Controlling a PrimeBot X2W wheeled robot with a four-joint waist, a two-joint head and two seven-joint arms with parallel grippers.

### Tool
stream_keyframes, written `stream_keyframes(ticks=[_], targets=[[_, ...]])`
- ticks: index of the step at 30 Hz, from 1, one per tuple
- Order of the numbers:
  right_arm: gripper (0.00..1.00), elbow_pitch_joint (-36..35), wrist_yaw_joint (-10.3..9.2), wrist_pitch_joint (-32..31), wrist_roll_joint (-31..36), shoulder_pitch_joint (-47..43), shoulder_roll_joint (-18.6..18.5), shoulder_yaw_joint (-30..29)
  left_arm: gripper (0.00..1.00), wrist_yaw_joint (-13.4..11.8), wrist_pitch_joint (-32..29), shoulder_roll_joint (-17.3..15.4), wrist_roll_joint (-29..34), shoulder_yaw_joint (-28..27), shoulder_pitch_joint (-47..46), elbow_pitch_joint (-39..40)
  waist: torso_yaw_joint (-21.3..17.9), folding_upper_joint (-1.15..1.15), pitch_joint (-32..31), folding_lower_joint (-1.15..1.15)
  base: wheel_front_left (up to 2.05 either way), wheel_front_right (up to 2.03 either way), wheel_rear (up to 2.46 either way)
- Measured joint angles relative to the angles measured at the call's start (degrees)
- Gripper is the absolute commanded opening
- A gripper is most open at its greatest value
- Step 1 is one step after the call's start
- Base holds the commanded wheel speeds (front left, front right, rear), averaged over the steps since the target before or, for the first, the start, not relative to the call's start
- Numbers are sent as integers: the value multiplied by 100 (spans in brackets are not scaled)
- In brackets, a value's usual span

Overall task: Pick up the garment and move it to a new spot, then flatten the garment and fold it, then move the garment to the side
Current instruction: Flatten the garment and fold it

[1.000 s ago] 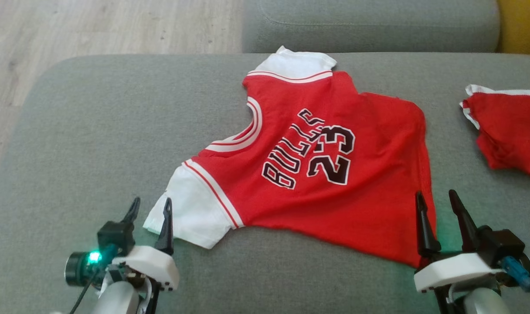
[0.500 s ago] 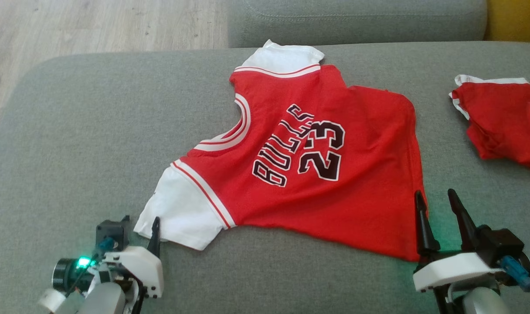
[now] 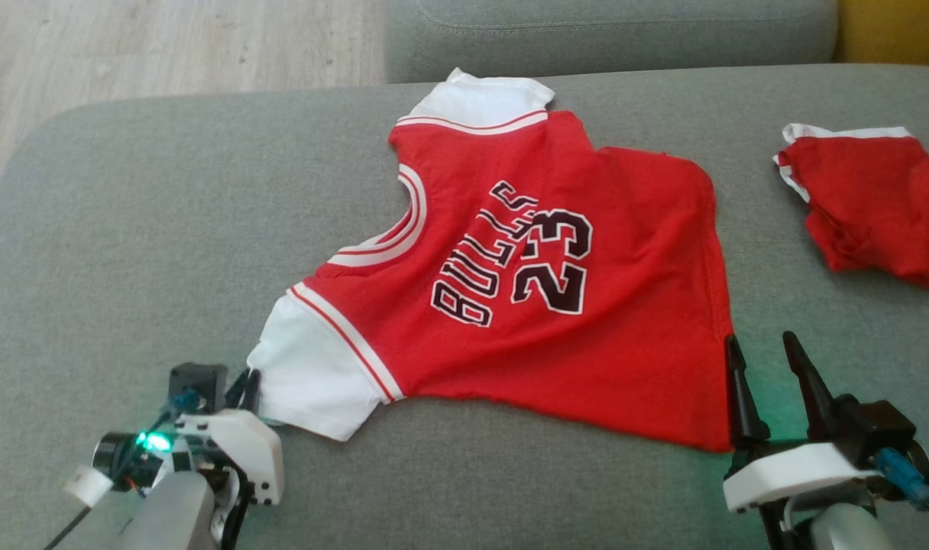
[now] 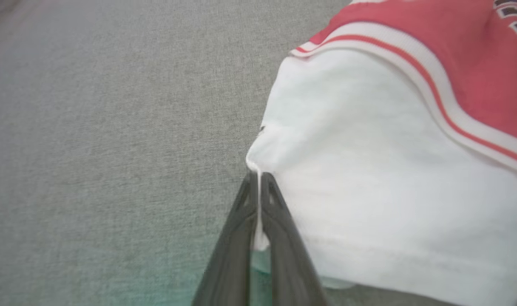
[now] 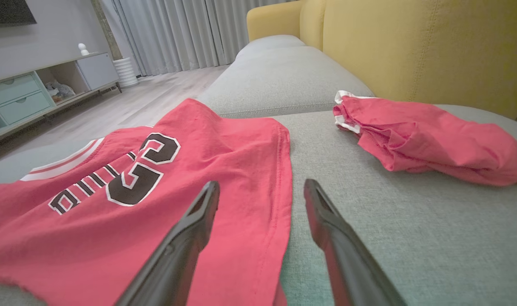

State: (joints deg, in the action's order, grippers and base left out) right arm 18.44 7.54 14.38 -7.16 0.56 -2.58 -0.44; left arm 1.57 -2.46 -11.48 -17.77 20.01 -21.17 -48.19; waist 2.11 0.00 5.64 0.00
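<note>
The garment (image 3: 587, 252) is a red jersey with white sleeves and black "BULLS 23" lettering, spread flat on the grey sofa cushion (image 3: 144, 229). My left gripper (image 3: 249, 382) is shut on the edge of the near white sleeve (image 4: 369, 170); the left wrist view shows white cloth pinched between its fingers (image 4: 241, 238). My right gripper (image 3: 762, 359) stands open at the jersey's near hem corner, one finger (image 5: 186, 238) over the red cloth (image 5: 224, 170) and the other over bare cushion.
A second red garment (image 3: 869, 206) lies crumpled at the cushion's right. Another grey cushion (image 3: 610, 30) lies beyond, a yellow backrest (image 5: 411, 46) to the right, wooden floor (image 3: 166, 46) to the far left. A cabinet (image 5: 41, 89) stands across the room.
My left gripper dropped to the white sleeve's edge and shut on it. The head camera shifted, sliding the scene left and up. The right gripper stayed open in place.
</note>
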Motion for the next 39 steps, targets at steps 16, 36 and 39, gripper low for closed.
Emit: stream_keyframes(ticks=[16, 36, 39], targets=[[100, 563, 0, -545, -204, -404, 0, 254, 0, -268, 1470, 73, -133, -133, 67, 1044, -19, 0, -122, 0, 0, 0, 0], [0, 786, -1, -1187, -595, -369, -3, 579, 0, -468, 1612, 25, -40, -131, 370, 2123, 77, 0, -106, 0, 0, 0, 0], [0, 753, 0, -1124, -637, -369, 0, 628, 0, -505, 1561, 7, -40, -125, 391, 2147, 70, 0, -111, 0, 0, 0, 0]])
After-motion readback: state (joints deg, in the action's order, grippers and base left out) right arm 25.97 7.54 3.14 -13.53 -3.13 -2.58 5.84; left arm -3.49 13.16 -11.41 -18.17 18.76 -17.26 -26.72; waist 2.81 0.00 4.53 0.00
